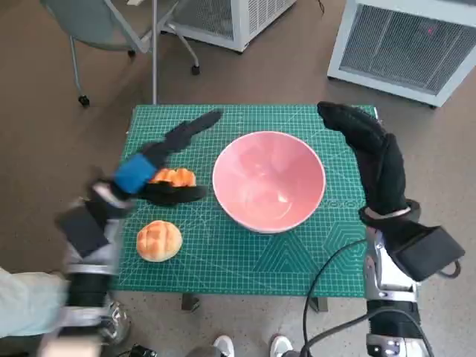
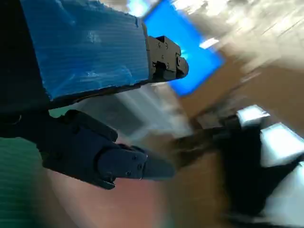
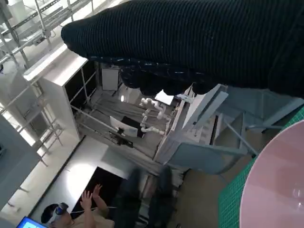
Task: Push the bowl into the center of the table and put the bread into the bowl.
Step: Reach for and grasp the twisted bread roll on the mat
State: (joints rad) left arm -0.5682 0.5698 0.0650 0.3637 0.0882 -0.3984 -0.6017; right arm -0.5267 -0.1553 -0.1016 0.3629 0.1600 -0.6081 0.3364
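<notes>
Here's the pink bowl (image 1: 269, 181), smooth and glossy, round with a deep sloping wall, sitting close to the middle of the green gridded cutting mat (image 1: 223, 260) that covers the table, a touch toward the right side. Left of it, two pieces of bread: a round golden bun (image 1: 158, 239) with a scored, crackled top lies alone on the mat near the front edge, and a second orange-brown bread piece (image 1: 173, 177) sits farther back, partly under the left hand (image 1: 160, 167). That hand, hard black with a block of blue tape on its back, hovers over the piece with fingers spread, one reaching long toward the far edge, another low toward the bowl; whether it touches or grips the bread I cannot tell. The right hand (image 1: 368, 149), in its soft ribbed knit glove, hangs beside the bowl's right rim, fingers stretched out and holding nothing. The left wrist view is heavily blurred: only the creased blue tape, black angular fingers (image 2: 121, 164) and a pinkish smear. The right wrist view shows a slice of the bowl's rim at the mat's edge, metal shelving, a grey chair (image 3: 204, 152), and a person (image 3: 85, 209) with a raised hand far off.
</notes>
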